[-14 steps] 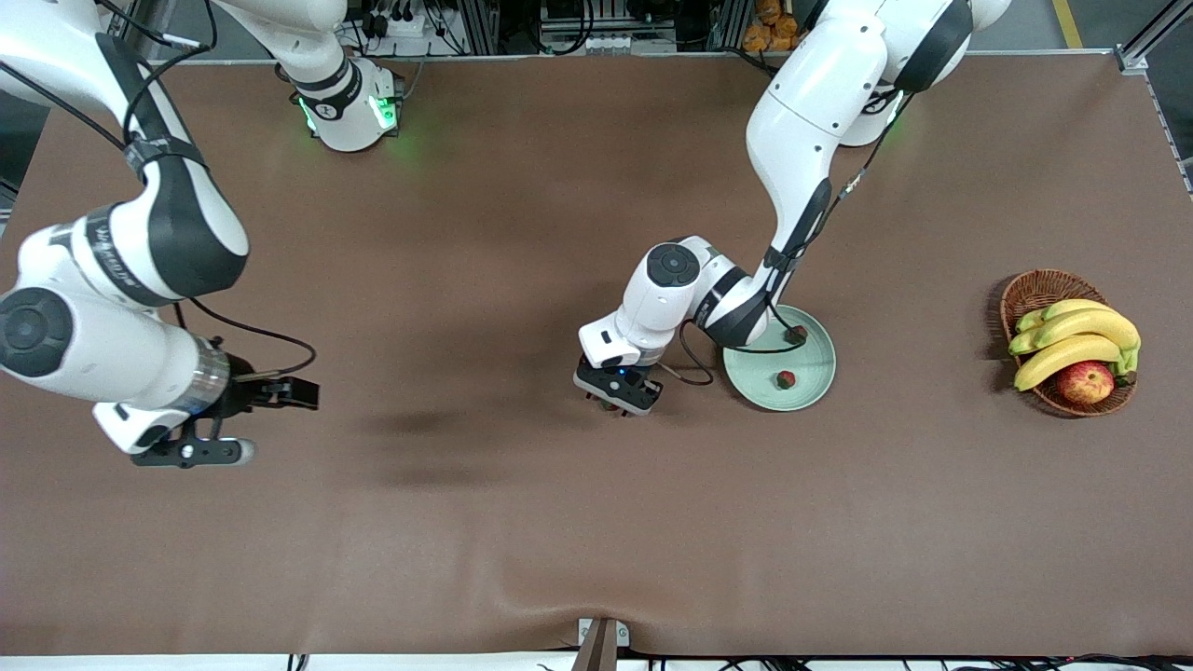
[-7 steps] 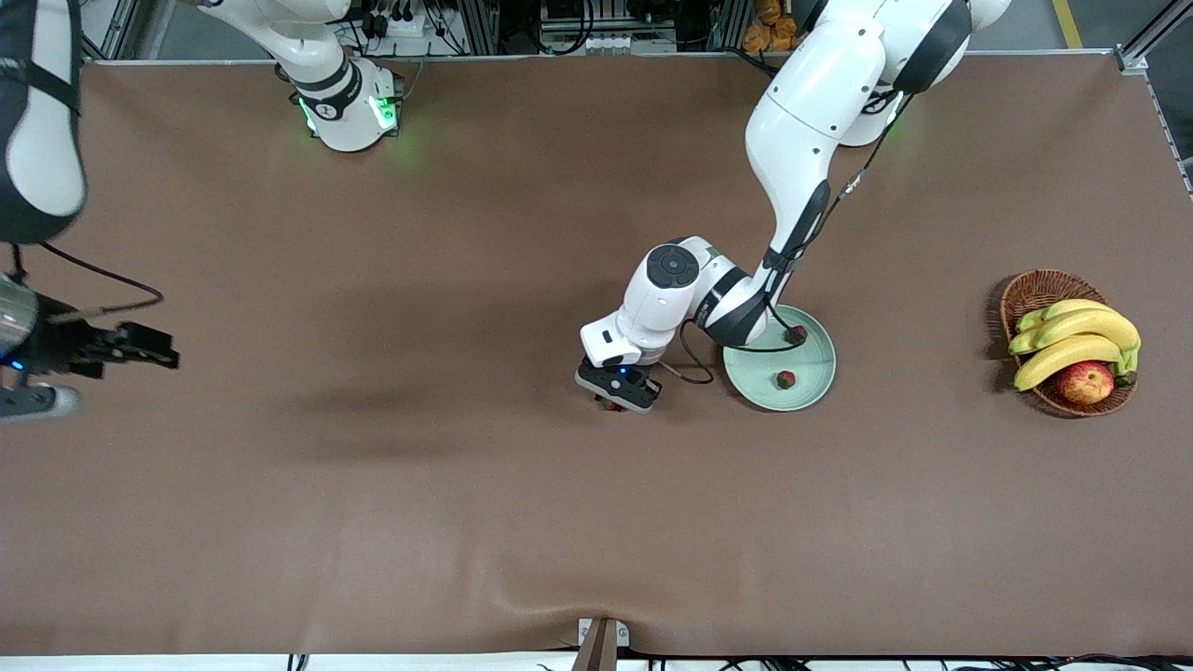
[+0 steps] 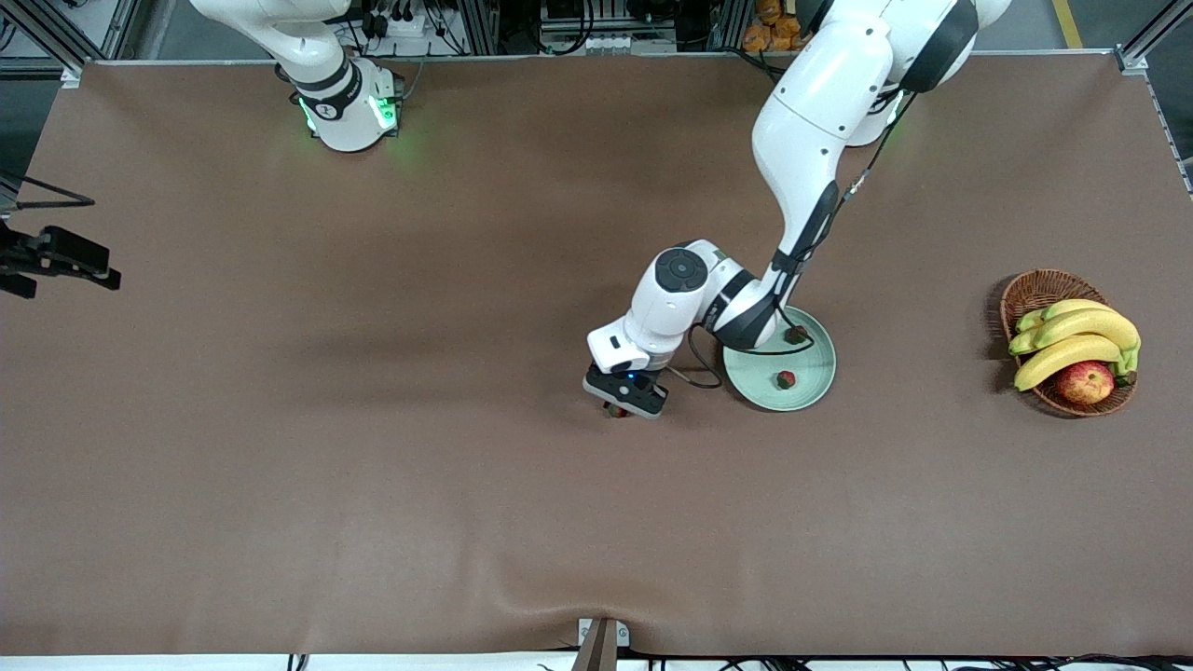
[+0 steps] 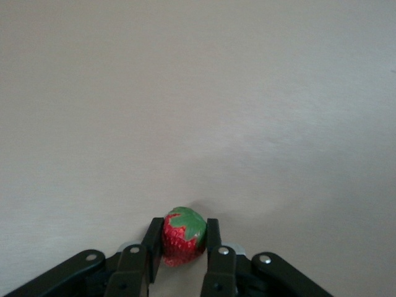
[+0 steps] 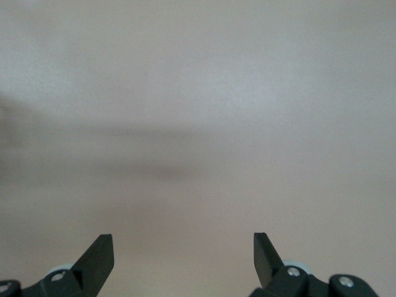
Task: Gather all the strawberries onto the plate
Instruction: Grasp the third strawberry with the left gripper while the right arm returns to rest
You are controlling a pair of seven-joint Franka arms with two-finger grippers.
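Note:
My left gripper (image 4: 184, 226) is shut on a small red strawberry (image 4: 183, 240) with a green cap, pinched between both fingers low over the brown table. In the front view the left gripper (image 3: 619, 408) sits just beside the pale green plate (image 3: 813, 365), on the side toward the right arm's end. Two more strawberries lie on the plate, one (image 3: 787, 379) nearer the front camera and one (image 3: 795, 334) partly under the left arm's cable. My right gripper (image 5: 184, 249) is open over bare table, with nothing between its fingers. Only a black part of that hand (image 3: 58, 258) shows at the front view's edge.
A brown wicker basket (image 3: 1031, 292) stands toward the left arm's end of the table, holding bananas (image 3: 1081, 328) and a red-yellow apple (image 3: 1086, 382). The left arm reaches over the plate's farther rim. The arm bases stand along the table's farther edge.
The left gripper has shut on the strawberry beside the plate. The right arm has swung away toward its end of the table and nearly left the front view.

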